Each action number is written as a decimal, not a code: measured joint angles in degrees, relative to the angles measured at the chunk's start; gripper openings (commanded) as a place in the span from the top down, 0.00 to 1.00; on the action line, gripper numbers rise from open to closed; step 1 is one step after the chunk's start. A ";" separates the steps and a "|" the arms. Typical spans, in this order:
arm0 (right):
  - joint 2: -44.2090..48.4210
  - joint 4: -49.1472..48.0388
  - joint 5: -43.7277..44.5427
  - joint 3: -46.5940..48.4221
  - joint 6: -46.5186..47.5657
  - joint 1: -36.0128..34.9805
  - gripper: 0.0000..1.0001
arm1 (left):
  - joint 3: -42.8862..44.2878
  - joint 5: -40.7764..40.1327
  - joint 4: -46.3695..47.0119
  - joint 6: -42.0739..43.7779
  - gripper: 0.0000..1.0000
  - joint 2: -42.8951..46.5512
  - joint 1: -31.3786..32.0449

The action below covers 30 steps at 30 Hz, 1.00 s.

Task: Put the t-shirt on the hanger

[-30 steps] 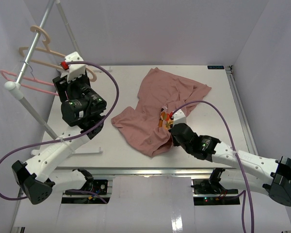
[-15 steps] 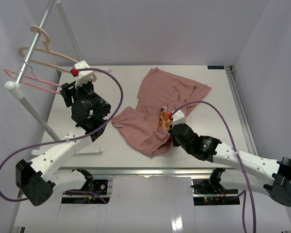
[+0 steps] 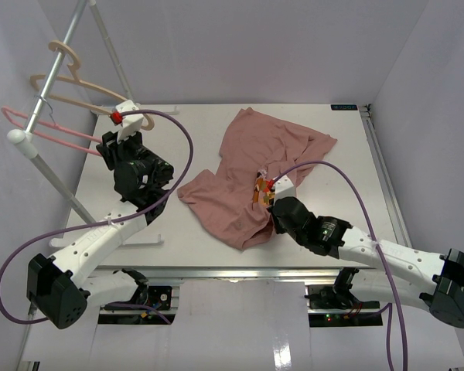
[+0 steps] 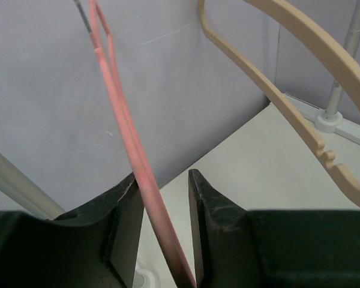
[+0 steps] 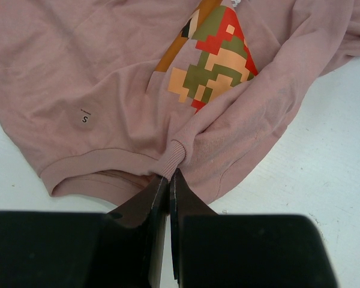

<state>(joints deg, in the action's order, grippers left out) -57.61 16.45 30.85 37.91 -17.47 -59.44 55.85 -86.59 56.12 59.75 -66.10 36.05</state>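
As its jaws narrow, the left hand (image 4: 163, 180) straddles the hanger (image 4: 126, 120).

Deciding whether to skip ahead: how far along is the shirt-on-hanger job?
Done: right gripper is shut on the t-shirt at its ribbed edge. In hand: left gripper straddles the hanger, gap showing. Left: lift the hanger off the rail, thread it into the t-shirt.

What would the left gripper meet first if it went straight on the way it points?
The pink hanger: its bar runs between the left gripper's open jaws, slanting up ahead. Past it only the wall shows, though depth is hard to judge.
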 measured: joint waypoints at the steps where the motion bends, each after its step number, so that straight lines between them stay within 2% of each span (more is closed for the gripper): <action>1: -0.22 -0.01 0.00 0.00 0.02 -0.02 0.92 | -0.31 -0.01 -0.13 -0.11 0.65 0.22 -0.14; 7: -1.27 0.00 0.00 0.00 0.13 -0.32 0.92 | -0.74 -0.12 -1.85 -1.51 0.85 1.70 -0.58; 9: -1.38 0.00 0.00 0.00 0.15 -0.37 0.92 | -0.74 -0.11 -2.12 -1.87 0.95 2.14 -0.71; 12: -1.41 0.00 0.01 0.00 0.15 -0.41 0.92 | -0.74 -0.15 -2.65 -2.05 1.00 2.44 -0.74; 17: -1.43 0.00 0.02 0.00 0.17 -0.53 0.92 | 0.32 -0.34 -4.01 -2.00 1.00 1.78 -0.77; 25: -2.10 0.00 0.02 0.00 0.21 -0.70 0.92 | 7.13 -0.59 -9.10 -1.86 1.00 0.91 -0.68; 30: -2.73 0.00 0.04 0.00 0.38 -0.75 0.92 | 11.30 -0.68 -14.92 -4.90 1.00 1.32 -0.68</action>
<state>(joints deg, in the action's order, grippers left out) -60.34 16.45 30.89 37.91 -17.10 -60.19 67.15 -87.26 41.20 54.85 -64.77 35.38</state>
